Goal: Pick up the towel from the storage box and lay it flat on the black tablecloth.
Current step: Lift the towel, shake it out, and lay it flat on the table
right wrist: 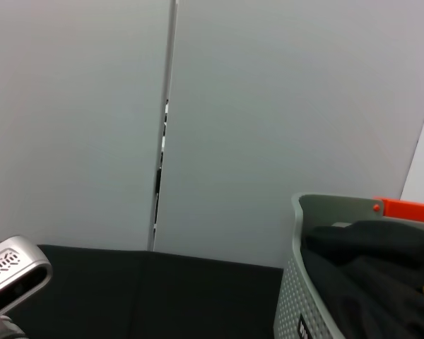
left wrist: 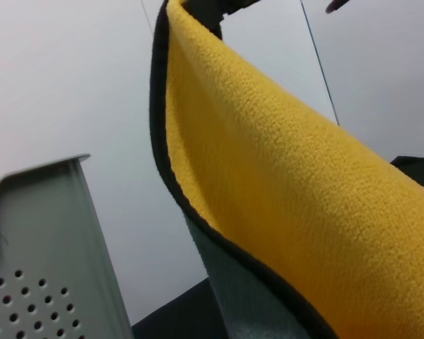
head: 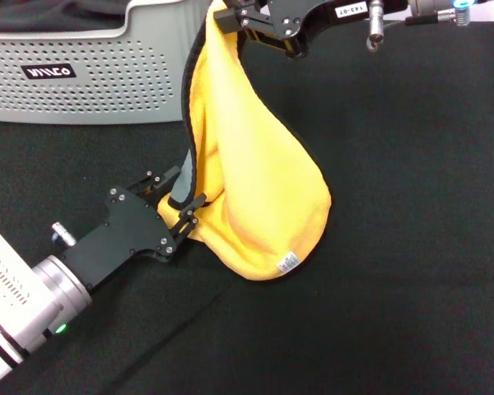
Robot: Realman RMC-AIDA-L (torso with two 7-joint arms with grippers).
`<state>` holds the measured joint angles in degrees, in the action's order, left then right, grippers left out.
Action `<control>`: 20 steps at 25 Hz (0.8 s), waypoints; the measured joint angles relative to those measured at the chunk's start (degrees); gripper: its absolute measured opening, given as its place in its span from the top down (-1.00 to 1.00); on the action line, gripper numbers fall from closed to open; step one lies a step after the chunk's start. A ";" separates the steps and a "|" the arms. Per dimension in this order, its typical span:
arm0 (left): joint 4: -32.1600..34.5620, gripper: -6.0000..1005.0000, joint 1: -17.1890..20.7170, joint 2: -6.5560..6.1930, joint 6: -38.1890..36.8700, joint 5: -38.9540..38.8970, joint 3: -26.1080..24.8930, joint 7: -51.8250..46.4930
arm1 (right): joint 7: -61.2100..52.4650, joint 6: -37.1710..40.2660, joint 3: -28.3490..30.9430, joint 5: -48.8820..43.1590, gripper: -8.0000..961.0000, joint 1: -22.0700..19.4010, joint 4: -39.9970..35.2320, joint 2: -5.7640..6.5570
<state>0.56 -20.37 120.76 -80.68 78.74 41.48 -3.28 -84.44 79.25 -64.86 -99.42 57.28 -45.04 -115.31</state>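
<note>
The towel hangs yellow side out over the black tablecloth, its white tag near the lowest fold. Its top corner is pinched in my right gripper, shut, at the top of the head view just right of the storage box. My left gripper is part open on a lower edge of the towel, where the grey side shows. The left wrist view is filled by the towel with its black edging, and the storage box stands beside it.
In the right wrist view the storage box holds dark fabric, with an orange part at its rim. A grey wall rises behind the table. The black tablecloth spreads wide to the right and front of the towel.
</note>
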 joint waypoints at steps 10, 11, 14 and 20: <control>-0.04 0.11 0.12 -0.13 0.00 -0.22 0.24 -0.36 | -0.03 0.20 0.00 0.59 0.97 -0.38 -0.05 0.00; -0.03 0.12 0.25 -0.16 0.00 -0.17 0.31 -0.37 | -0.03 0.20 0.05 0.59 0.97 -0.47 -0.05 0.03; -0.03 0.25 0.47 -0.18 -0.01 -0.04 0.35 -0.37 | -0.03 0.20 0.07 0.59 0.97 -0.52 -0.05 0.08; -0.03 0.53 0.70 -0.18 -0.93 0.21 0.35 -0.37 | -0.01 0.21 0.09 0.59 0.97 -0.53 -0.02 0.09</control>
<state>0.53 -19.67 120.58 -81.61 78.95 41.83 -3.65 -84.44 79.46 -64.77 -98.83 56.75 -45.06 -115.22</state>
